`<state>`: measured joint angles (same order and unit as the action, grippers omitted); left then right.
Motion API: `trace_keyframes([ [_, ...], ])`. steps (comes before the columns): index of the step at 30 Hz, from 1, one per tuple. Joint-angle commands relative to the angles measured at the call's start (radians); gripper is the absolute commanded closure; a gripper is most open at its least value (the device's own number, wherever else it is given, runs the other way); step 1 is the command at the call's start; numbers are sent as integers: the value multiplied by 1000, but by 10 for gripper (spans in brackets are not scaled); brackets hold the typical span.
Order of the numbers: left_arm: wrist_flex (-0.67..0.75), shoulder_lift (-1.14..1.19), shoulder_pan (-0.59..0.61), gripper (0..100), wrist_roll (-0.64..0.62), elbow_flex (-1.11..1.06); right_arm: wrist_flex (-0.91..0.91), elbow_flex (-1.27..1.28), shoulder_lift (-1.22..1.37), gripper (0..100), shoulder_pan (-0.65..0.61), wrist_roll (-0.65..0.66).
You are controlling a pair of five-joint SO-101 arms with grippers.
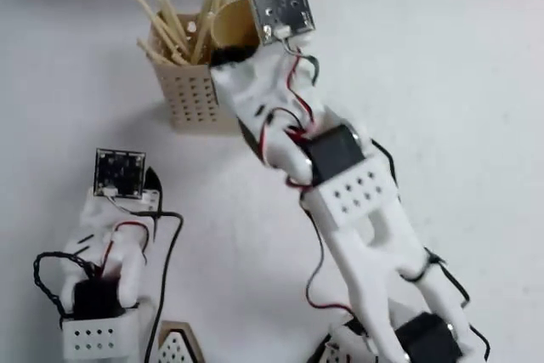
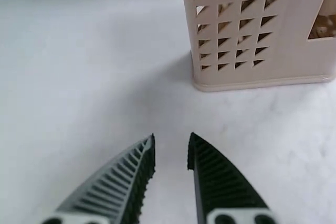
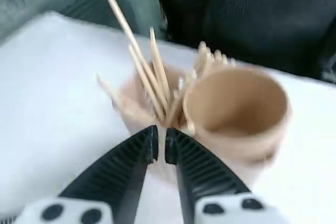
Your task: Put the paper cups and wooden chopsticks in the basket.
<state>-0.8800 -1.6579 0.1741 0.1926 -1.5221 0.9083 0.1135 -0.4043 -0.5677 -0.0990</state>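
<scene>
A beige perforated basket (image 1: 191, 91) stands at the table's far left-centre. Several wooden chopsticks (image 1: 174, 27) stick up out of it, and a paper cup (image 1: 234, 27) sits in its right side. My right gripper (image 1: 223, 59) hovers at the basket's rim beside the cup. In the right wrist view my gripper (image 3: 159, 132) has its fingers almost together just in front of the chopsticks (image 3: 149, 72) and the cup (image 3: 236, 108), with nothing seen between them. My left gripper (image 2: 171, 142) hangs open over bare table, short of the basket (image 2: 252, 30), near the front left.
The white table (image 1: 442, 82) is bare to the right of the basket and between the arms. A tan perforated piece (image 1: 174, 348) shows at the front edge beside the left arm's base. The right arm (image 1: 357, 201) crosses the middle diagonally.
</scene>
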Motion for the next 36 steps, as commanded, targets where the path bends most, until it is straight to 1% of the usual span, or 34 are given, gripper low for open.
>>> trace_keyframes([
  [1,32,-10,-13,880,-5,2,185,-44,-96,958,-5,8],
  [5,32,-10,-13,880,-5,0,343,-31,-148,958,-2,8],
  [8,32,-10,-13,881,-5,0,387,51,-200,958,-1,8],
  [15,31,-10,-13,884,-5,0,384,361,-415,958,1,8],
  [25,29,-10,-13,884,-5,0,265,812,-826,957,2,8],
  [30,28,-10,-13,884,-5,-2,260,953,-1032,957,2,8],
  [36,25,-10,-15,884,-6,0,260,1069,-1219,957,4,8],
])
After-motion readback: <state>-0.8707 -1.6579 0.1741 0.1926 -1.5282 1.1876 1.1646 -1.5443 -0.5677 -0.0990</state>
